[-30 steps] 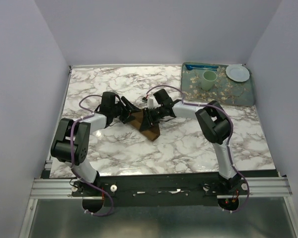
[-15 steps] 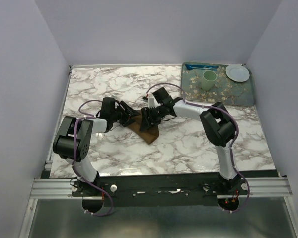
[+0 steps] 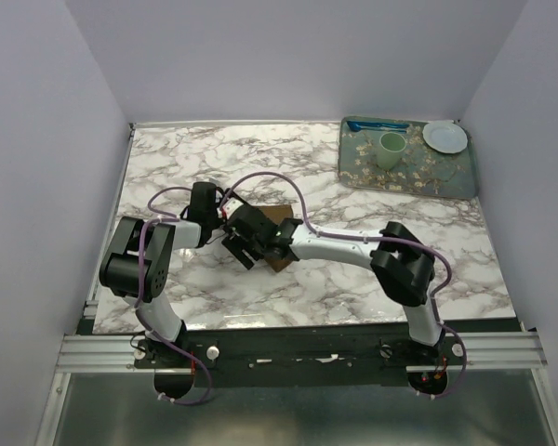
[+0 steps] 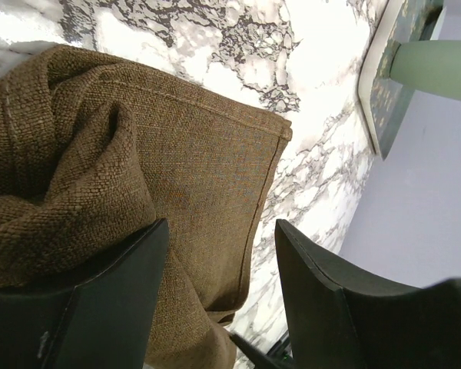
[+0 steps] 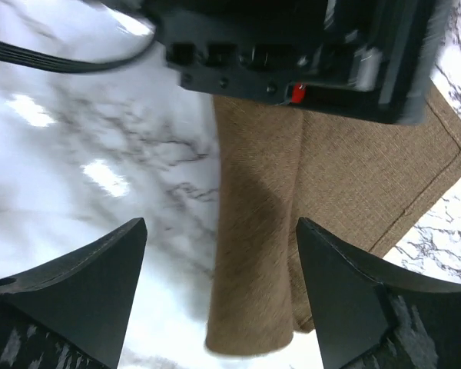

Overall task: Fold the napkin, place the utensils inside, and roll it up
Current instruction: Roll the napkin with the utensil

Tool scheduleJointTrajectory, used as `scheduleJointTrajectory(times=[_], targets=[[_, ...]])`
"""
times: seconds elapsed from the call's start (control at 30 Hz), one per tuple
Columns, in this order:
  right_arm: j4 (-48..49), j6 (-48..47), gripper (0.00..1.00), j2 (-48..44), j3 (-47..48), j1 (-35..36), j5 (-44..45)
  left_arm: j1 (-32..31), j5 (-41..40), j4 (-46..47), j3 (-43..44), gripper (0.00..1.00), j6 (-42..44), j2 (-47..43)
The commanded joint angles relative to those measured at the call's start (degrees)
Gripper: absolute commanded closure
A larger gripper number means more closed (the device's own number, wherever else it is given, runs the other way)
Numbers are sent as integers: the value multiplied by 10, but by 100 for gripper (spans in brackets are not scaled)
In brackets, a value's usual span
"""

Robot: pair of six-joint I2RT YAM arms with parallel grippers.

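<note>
The napkin (image 4: pixel 207 154) was a brown cloth of coarse, visible weave with a stitched hem along its edges. It lay folded into layers. One straight hemmed edge ended in a square corner, and the part nearest the left wrist camera was bunched into a thick soft roll. It sat on the marble tabletop (image 3: pixel 353 269), a little left of the middle and about midway between the near and far edges. From above, most of it was hidden under the two arms.

The left gripper (image 4: pixel 221 231) stood released. Its black fingers were apart, with the cloth showing in the gap and the bunched roll lying against one finger (image 4: pixel 115 300). Whether that finger pressed the cloth could not be told. The right gripper (image 5: pixel 221 224) was spread wide and grasped nothing. It hung above the napkin's long edge where cloth met bare marble, just beside the left gripper's black body.

There was one napkin and two arms. At the far right corner of the tabletop lay one patterned green tray (image 3: pixel 428 172), which carried one pale green cup (image 3: pixel 389 149), one small white plate (image 3: pixel 445 137) and bright blue utensils (image 3: pixel 377 124) along its far rim.
</note>
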Motion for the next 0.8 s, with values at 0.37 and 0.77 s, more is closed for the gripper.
scheduleJointTrajectory(times=[0.37, 0.77], targets=[[29, 34, 60, 46, -44, -12, 41, 30, -13, -95, 1, 31, 25, -26], [99, 145, 76, 48, -81, -137, -361, 77, -129, -347, 146, 18, 164, -168]])
